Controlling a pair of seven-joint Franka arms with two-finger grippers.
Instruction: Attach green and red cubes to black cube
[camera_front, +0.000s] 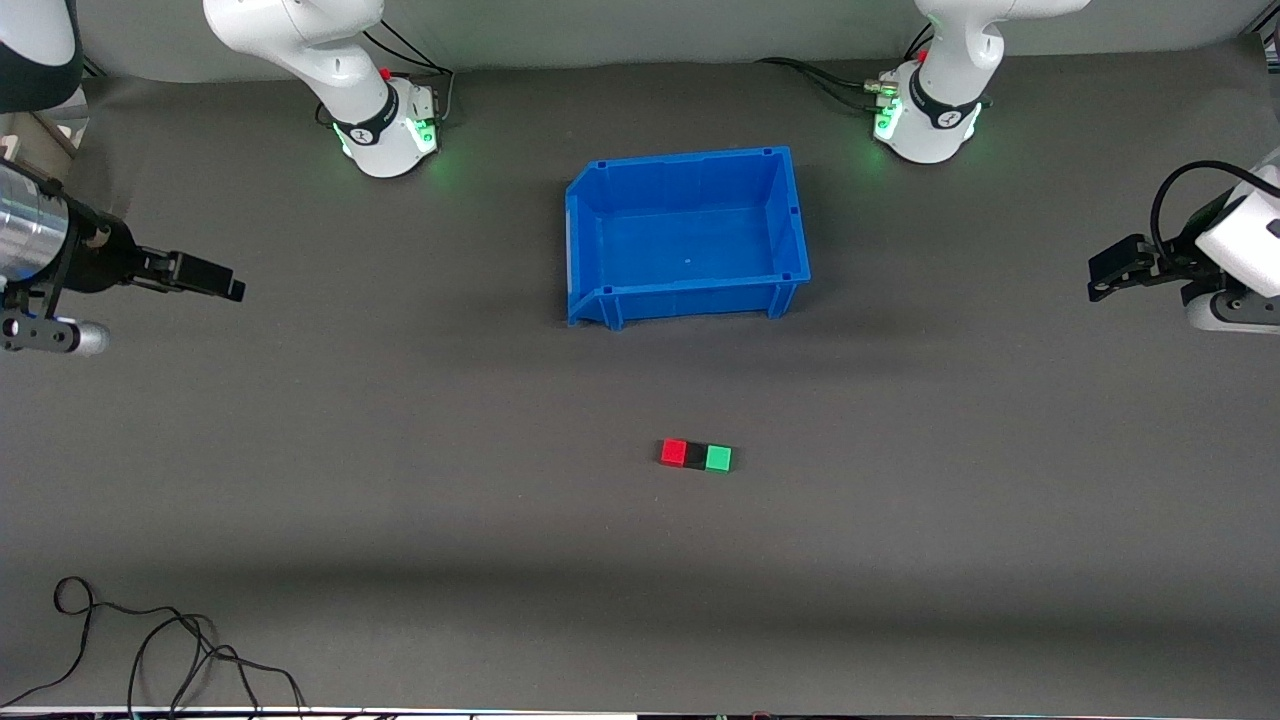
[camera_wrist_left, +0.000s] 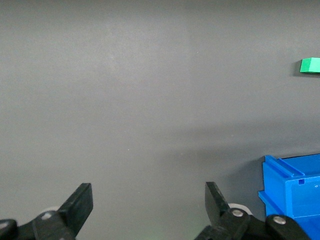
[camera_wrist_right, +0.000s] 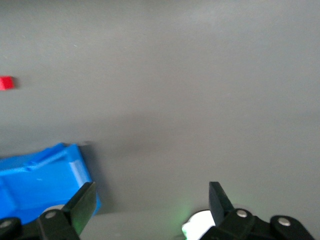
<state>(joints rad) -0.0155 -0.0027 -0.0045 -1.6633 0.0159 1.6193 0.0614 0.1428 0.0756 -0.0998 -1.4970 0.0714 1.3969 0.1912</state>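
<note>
Grey table (camera_front: 300, 480): bin (camera_front: 590, 240), cube row (camera_front: 696, 455), cable (camera_front: 170, 650)

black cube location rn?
Front view: the black cube sits on the table between the red cube and green cube, touching both, nearer the camera than the blue bin.

Red cube (camera_front: 674, 452), black cube (camera_front: 696, 455), green cube (camera_front: 718, 458) joined.

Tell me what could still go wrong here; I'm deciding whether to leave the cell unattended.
The red cube, black cube and green cube sit in a touching row on the table, but whether they are truly joined cannot be seen, so a nudge might split them. Both arms wait apart: the left gripper and right gripper are open at the table's ends, and a return sweep could clip the blue bin.
</note>
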